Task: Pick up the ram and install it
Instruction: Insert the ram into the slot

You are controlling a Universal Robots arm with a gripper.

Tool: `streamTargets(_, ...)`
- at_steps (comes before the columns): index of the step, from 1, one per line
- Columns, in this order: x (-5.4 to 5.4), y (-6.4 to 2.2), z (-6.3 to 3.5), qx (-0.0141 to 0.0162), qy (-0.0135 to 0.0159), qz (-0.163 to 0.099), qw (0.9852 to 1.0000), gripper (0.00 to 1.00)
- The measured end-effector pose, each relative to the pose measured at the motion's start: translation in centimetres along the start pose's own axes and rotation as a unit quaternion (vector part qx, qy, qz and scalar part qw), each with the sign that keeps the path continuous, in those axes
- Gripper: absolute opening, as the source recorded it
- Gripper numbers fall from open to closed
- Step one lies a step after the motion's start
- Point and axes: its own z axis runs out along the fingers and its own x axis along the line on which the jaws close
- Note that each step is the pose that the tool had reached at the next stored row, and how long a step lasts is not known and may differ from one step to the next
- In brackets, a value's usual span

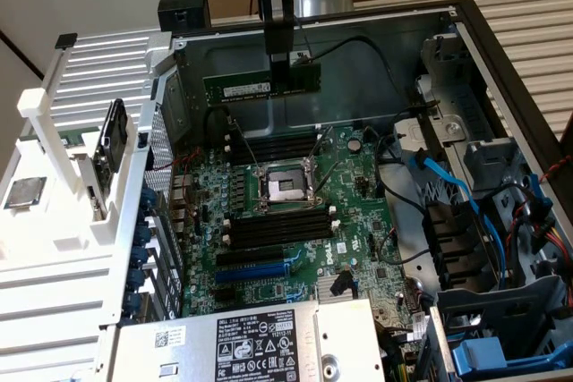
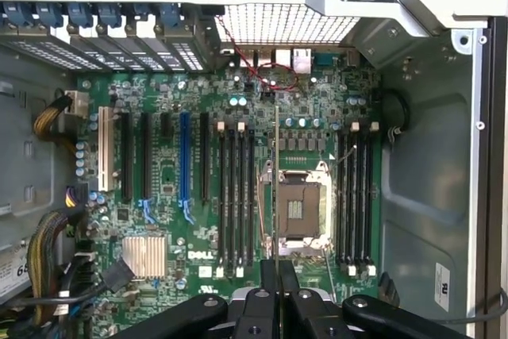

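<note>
Open desktop case, lying flat, green motherboard [image 1: 295, 221] facing up. Taking the square metal-framed CPU socket [image 1: 285, 187] in the middle of the board as my reference.

- The arm's black two-fingered gripper [image 1: 282, 85] hangs straight down over the case, high above the socket. Its fingers are pinched on the ram [image 1: 237, 89], a long, thin green circuit-board stick with a white sticker. The grip sits toward one end, so most of the stick juts out to one side.
- In the exterior view the stick is level and on edge, seen against the grey case wall beyond the socket. It is well clear of the board and touches nothing but the fingers.
- In the wrist view the gripper [image 2: 278, 271] looks down past the ram [image 2: 275, 180], which is edge-on as a thin line. That line runs along the socket [image 2: 296, 210] frame on the side toward the blue expansion slot [image 2: 183, 160], parallel to the memory slots.
- Long black memory slots with white end clips [image 1: 277, 225] flank the socket in two banks, one on each side.
- A small finned silver heatsink [image 1: 336, 285] sits past the blue slot from the socket. The grey labelled power supply box [image 1: 242, 342] lies farther out that way.
</note>
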Motion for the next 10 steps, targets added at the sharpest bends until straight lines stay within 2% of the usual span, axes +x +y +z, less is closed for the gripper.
streamTargets(7,0.44,0.00,0.43,-0.0005,-0.0008,0.000,1.0000,0.12)
streamTargets(8,0.53,-0.01,0.54,-0.0006,-0.0013,0.000,1.0000,0.12)
streamTargets(10,0.81,-0.10,0.87,-0.0009,-0.0048,0.000,1.0000,0.12)
